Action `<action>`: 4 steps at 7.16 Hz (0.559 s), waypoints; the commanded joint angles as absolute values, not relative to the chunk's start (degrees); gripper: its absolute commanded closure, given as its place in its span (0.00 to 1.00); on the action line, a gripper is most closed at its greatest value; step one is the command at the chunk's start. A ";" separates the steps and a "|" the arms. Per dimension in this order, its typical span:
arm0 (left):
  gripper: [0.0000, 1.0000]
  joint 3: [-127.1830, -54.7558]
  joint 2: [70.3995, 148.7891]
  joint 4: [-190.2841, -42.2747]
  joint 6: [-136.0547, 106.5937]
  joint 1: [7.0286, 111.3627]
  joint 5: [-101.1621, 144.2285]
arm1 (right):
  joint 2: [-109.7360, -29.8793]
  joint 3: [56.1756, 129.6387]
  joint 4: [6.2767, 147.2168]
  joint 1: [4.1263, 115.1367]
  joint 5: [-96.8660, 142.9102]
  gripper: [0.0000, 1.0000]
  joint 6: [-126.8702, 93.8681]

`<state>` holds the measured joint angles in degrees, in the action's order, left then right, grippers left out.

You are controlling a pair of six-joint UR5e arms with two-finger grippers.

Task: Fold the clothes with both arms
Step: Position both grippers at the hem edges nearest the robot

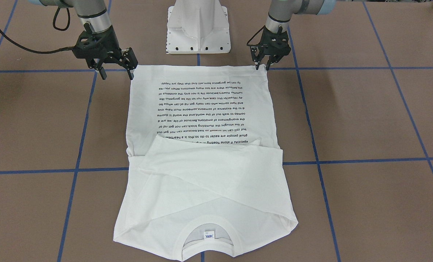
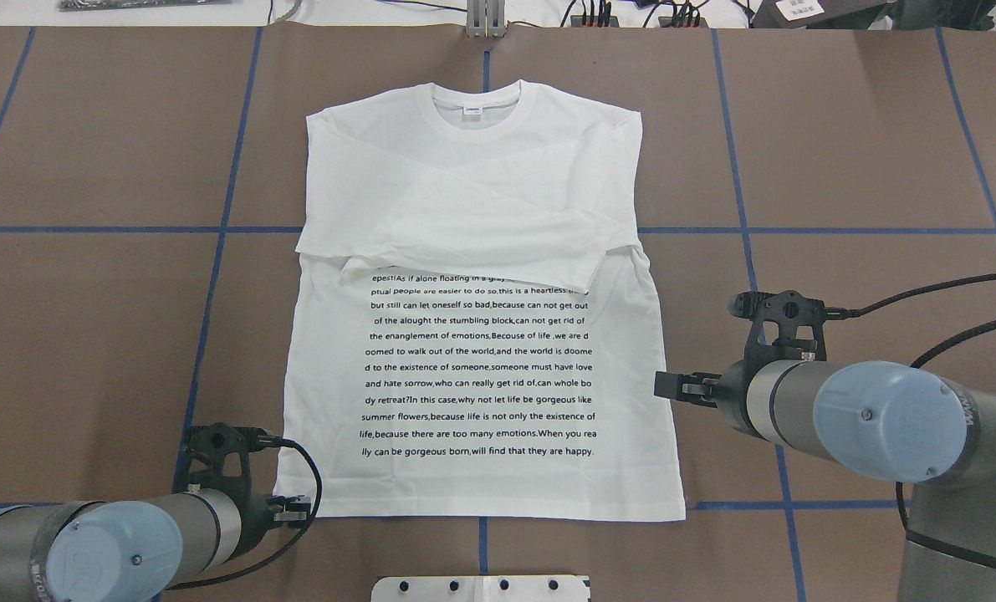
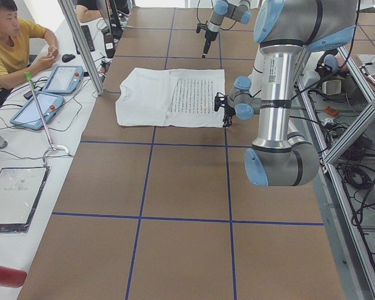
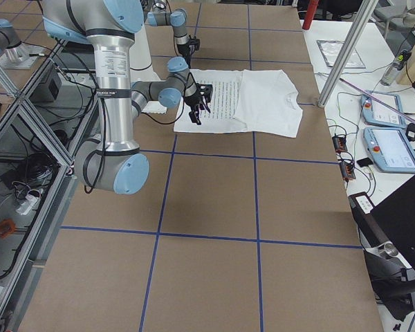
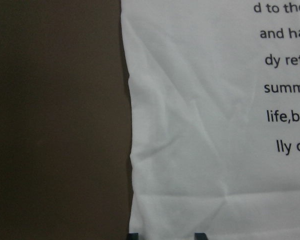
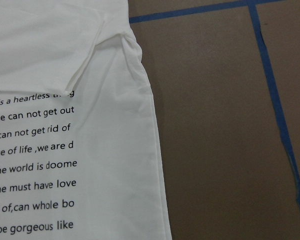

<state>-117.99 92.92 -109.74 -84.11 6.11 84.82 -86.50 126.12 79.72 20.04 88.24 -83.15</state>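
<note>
One broad brown table (image 2: 88, 334), marked into large squares by blue tape, fills the scene. Two silver-grey robot arms with light blue joint caps reach over its near edge: the left arm (image 2: 113, 543) at the near left, the right arm (image 2: 882, 418) at the near right. At the far side, seen from the camera at the table's left end, a seated person (image 3: 6, 47) in a yellow top sits beside the table.

Between the arms a white long-sleeved T-shirt (image 2: 472, 201) lies flat in the middle of the table, hem toward the robot and collar at the far end. Both sleeves (image 2: 464, 242) are folded across the chest, one over the other. Below them a block of black printed text (image 2: 477, 368) faces up.

A white pedestal (image 1: 198, 29) stands on the table just beyond the hem, midway between the arms and apart from the cloth.

The left gripper (image 1: 263, 66) is down at the near left corner of the hem. Its jaws are half open, and its fingertips (image 5: 134, 236) straddle that corner, closing on it. The right gripper (image 1: 116, 75) hangs by the shirt's near right corner, jaws spread wide and holding nothing.

Smallest, a white neck label (image 1: 209, 235) sits inside the collar.
</note>
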 commanded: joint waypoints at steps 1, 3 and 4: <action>0.64 -117.95 92.90 -109.34 -84.11 5.72 84.81 | -86.57 126.12 79.72 20.04 88.24 0.00 -83.14; 0.98 -118.04 92.90 -109.16 -84.20 4.93 84.81 | -86.57 126.12 79.72 19.95 88.24 0.00 -83.14; 1.00 -118.30 92.90 -109.16 -84.20 5.01 84.73 | -86.75 126.12 79.72 19.86 88.24 0.00 -83.14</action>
